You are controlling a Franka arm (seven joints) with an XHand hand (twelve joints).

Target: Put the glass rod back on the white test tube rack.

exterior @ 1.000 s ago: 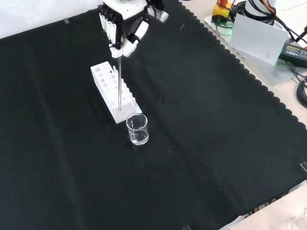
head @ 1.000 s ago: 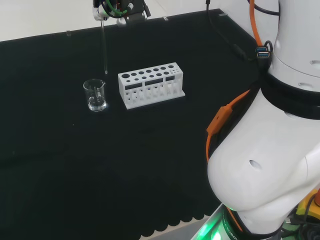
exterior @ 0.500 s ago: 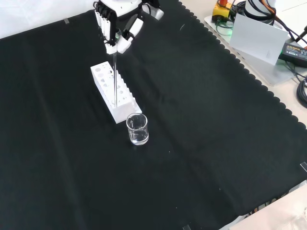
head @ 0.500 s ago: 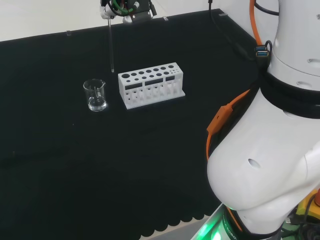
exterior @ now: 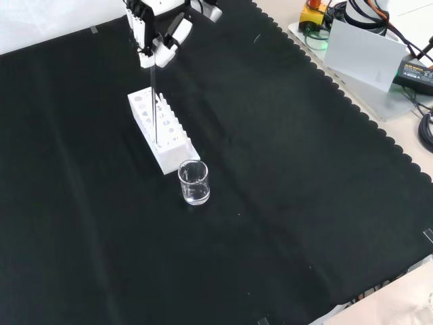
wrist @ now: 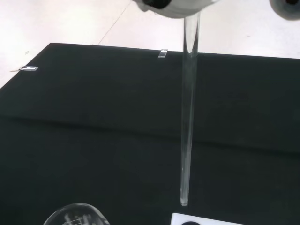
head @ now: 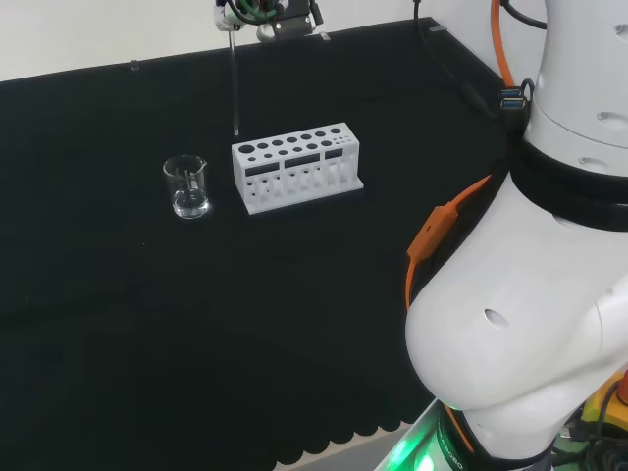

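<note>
while the hand [exterior: 157, 30] hangs above the bench [exterior: 284, 203], its fingers [exterior: 142, 42] are curled round the top of the glass rod [exterior: 155, 101], which hangs upright in the air. in the head view the rod's lower tip sits just above the left end of the white test tube rack [head: 296, 166], apart from it. a clear glass beaker [head: 186, 186] stands on the black cloth just left of the rack in that view, and nearest the camera in the front view.
</note>
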